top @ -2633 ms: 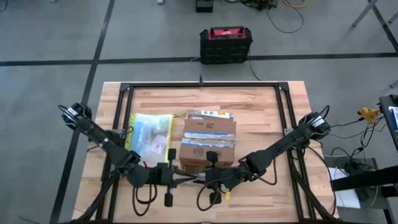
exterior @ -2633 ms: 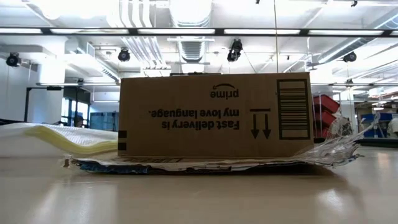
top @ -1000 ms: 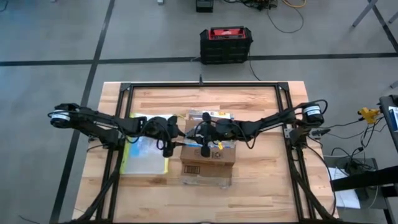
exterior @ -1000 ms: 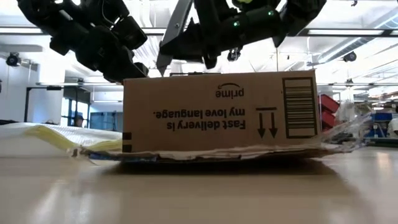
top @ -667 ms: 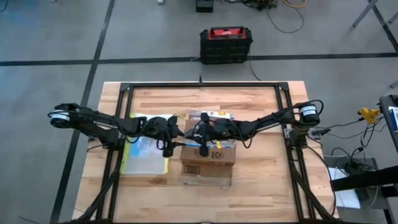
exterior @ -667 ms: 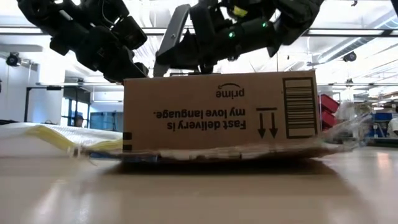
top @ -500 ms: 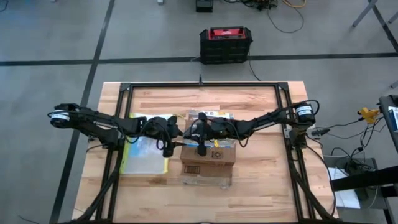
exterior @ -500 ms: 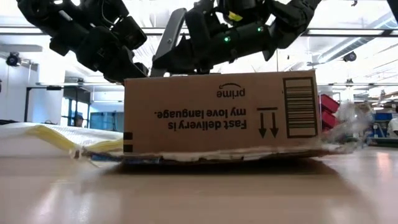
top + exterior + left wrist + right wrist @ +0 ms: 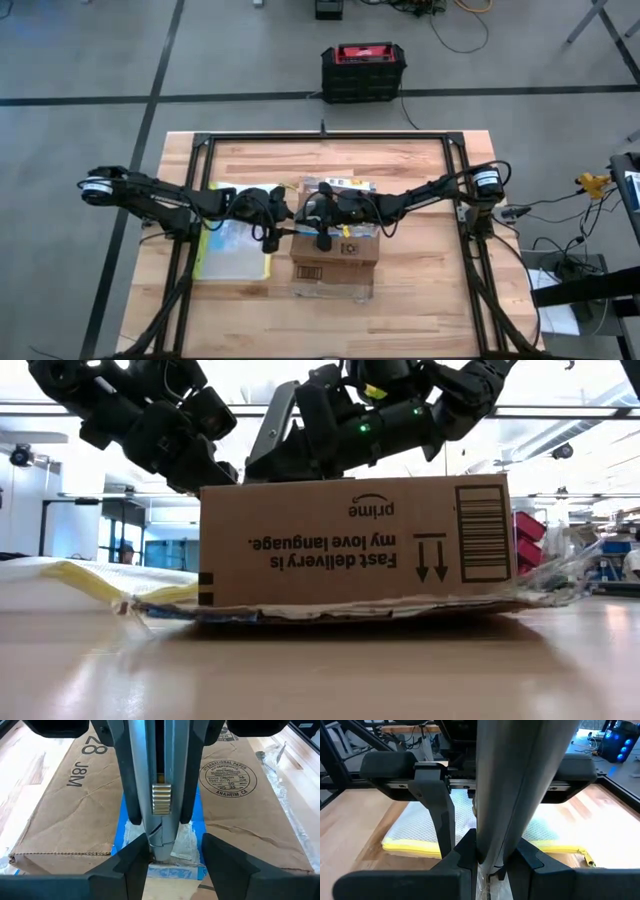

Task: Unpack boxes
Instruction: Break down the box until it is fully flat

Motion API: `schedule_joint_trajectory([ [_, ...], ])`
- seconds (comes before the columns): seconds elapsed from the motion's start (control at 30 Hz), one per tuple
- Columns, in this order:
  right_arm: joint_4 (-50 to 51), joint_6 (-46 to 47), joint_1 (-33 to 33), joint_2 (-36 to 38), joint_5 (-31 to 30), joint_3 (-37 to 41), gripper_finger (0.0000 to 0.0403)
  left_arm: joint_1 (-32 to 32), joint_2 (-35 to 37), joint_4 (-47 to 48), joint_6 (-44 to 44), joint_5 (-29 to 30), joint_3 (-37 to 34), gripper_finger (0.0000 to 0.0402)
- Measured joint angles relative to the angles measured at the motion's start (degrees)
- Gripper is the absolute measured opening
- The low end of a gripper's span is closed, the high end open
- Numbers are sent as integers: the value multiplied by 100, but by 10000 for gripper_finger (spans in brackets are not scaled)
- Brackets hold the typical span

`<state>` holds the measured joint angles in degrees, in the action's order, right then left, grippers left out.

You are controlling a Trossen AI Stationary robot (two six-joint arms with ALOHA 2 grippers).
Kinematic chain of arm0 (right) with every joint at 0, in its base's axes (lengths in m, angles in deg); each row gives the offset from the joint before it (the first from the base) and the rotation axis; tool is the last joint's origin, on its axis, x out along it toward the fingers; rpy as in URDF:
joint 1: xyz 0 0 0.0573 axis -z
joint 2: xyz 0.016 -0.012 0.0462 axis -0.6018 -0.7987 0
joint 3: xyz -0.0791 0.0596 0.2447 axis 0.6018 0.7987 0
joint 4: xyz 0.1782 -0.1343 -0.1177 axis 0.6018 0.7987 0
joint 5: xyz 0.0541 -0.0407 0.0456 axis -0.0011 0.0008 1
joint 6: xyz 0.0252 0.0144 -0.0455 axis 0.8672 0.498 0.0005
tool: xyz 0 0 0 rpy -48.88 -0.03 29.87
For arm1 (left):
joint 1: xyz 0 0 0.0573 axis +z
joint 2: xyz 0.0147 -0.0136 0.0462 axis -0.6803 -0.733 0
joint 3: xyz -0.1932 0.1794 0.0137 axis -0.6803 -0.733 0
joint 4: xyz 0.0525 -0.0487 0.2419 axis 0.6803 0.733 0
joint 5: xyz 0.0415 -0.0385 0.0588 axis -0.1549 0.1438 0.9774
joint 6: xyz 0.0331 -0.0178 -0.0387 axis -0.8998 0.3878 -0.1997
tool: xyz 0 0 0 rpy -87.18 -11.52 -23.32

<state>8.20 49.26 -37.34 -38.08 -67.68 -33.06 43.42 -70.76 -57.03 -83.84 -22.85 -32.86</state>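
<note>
Now the cardboard box [image 9: 335, 250] sits mid-worktop [image 9: 420, 300]. Left fingers [image 9: 127, 865] spread over its taped seam; right fingers [image 9: 465, 852] pinch a grey tool [image 9: 520, 780] above its top.

Brown box [image 9: 335, 240] with black print, white labels.

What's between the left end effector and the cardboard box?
A grey metal tool: the left wrist view shows its tip between the left end effector's fingers, at the blue tape on the cardboard box.
</note>
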Motion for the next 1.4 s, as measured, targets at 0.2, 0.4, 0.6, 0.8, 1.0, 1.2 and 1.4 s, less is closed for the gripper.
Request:
schedule_joint_trajectory([
  [0.2, 352, 0, -163, 179, -457, 122, 48, 2, -20, -2, 88, 11, -4, 170],
  [0.4, 599, 154, -238, 204, -664, 155, 48, 2, -20, -12, 77, 13, -15, 163],
  [0.6, 738, 173, -283, 348, -697, 226, 48, 2, -17, -28, 84, 38, -35, 167],
  [0.8, 783, 297, -292, 758, -687, 663, 48, 2, -17, -34, 84, 53, -51, 170],
  [1.0, 751, 426, -395, 1338, -803, 1194, 48, 2, -17, -54, 84, 63, -65, 162],
  [1.2, 788, 555, -478, 1799, -863, 1654, 48, 0, -17, -72, 84, 120, -65, 162],
  [1.4, 772, 714, -524, 2136, -847, 2083, 48, 0, -17, -74, 102, 136, -65, 173],
])
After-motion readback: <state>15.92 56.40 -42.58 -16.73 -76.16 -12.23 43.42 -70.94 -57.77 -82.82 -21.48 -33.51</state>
